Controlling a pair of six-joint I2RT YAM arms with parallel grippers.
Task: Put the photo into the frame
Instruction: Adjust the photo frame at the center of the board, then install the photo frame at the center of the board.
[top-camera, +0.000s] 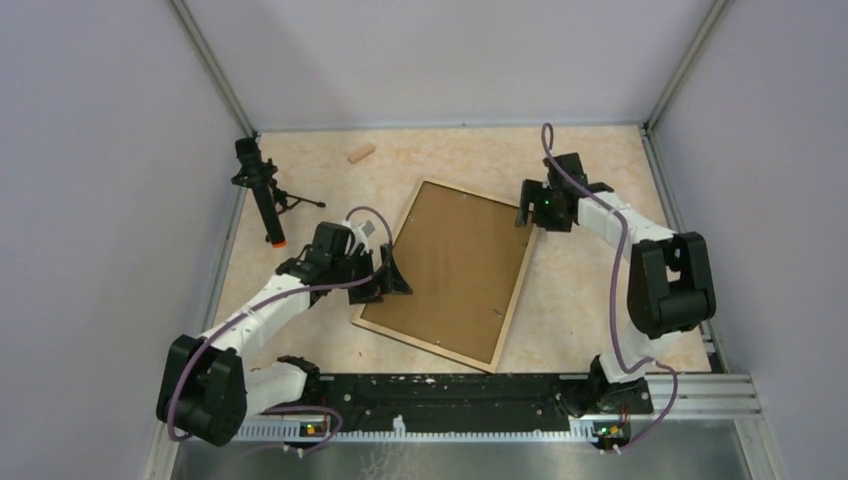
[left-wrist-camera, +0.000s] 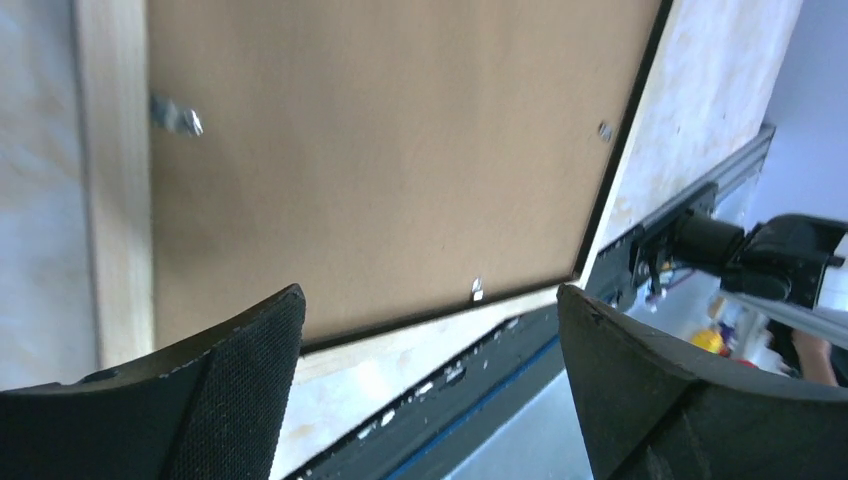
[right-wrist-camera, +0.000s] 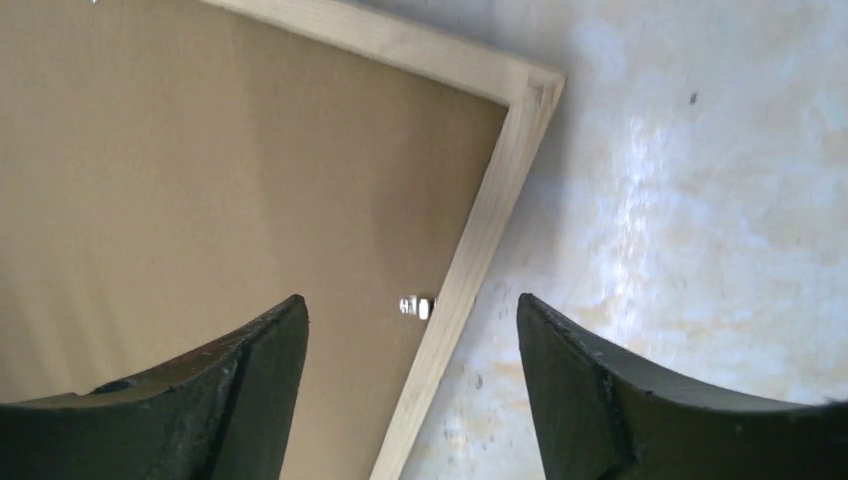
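At centre, frame (top-camera: 515, 300): backing board (top-camera: 455, 265) hides inside
left gripper (top-camera: 390, 282): fingers spread, left rail
right gripper (top-camera: 524, 207): fingers spread, upper-right corner

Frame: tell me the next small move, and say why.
Probably lower the right gripper onto the small metal clip beside the frame's pale rail and turn it aside: the brown backing board fills the frame, no photo shows, and the fingers hang open above it.

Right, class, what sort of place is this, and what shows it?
Probably a robot test booth: left arm and right arm bolted to a metal rail, plain grey walls boxing in the table.
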